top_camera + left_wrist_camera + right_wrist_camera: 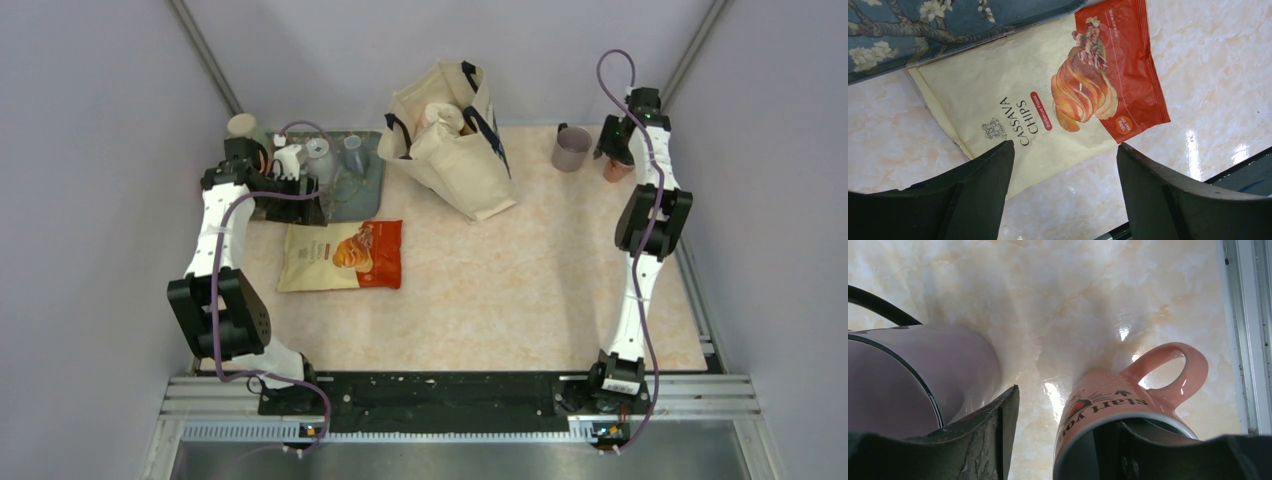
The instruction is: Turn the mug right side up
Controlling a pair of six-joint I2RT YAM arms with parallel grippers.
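Note:
A pink mug (617,168) with black lettering stands at the far right of the table. In the right wrist view the pink mug (1108,402) has its base on the table, its mouth towards the camera and its handle to the right. My right gripper (621,148) hangs over it. In the right wrist view the right gripper (1065,410) is open: one finger is inside the mug's mouth, the other (998,430) is outside, apart from its wall. My left gripper (295,198) is open and empty, shown in its wrist view (1065,147) over a chips bag.
A mauve mug (572,148) stands upright just left of the pink one, close to the outer finger (923,370). A cream tote bag (450,135) stands at the back centre. A cassava chips bag (340,255) lies beside a patterned tray (355,195) holding several containers.

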